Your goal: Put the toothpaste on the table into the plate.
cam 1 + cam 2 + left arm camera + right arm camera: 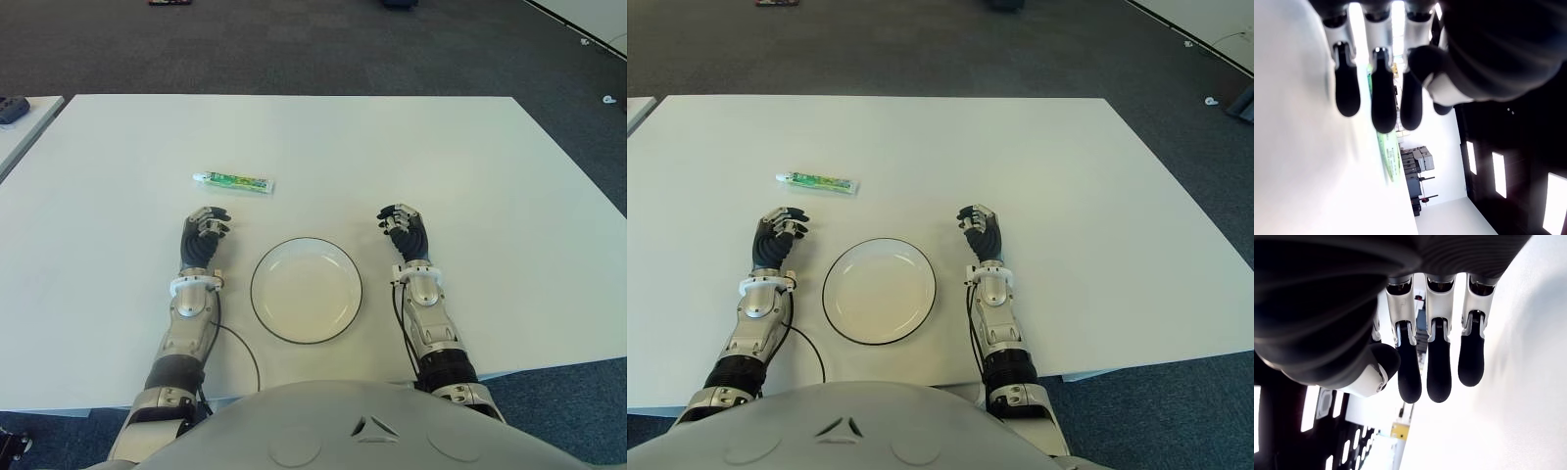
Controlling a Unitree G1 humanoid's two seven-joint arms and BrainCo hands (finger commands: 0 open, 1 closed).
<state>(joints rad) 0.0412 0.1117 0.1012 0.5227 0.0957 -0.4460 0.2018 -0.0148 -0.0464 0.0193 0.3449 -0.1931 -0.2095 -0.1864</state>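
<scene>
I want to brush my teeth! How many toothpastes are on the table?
1. The toothpaste lies flat on the table, just beyond the left hand and farther out than the plate. Nothing on the table could hide another one.

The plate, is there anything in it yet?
Empty. The plate shows only its bare white inside. The toothpaste lies flat on the table, beyond the left hand, apart from the plate.
</scene>
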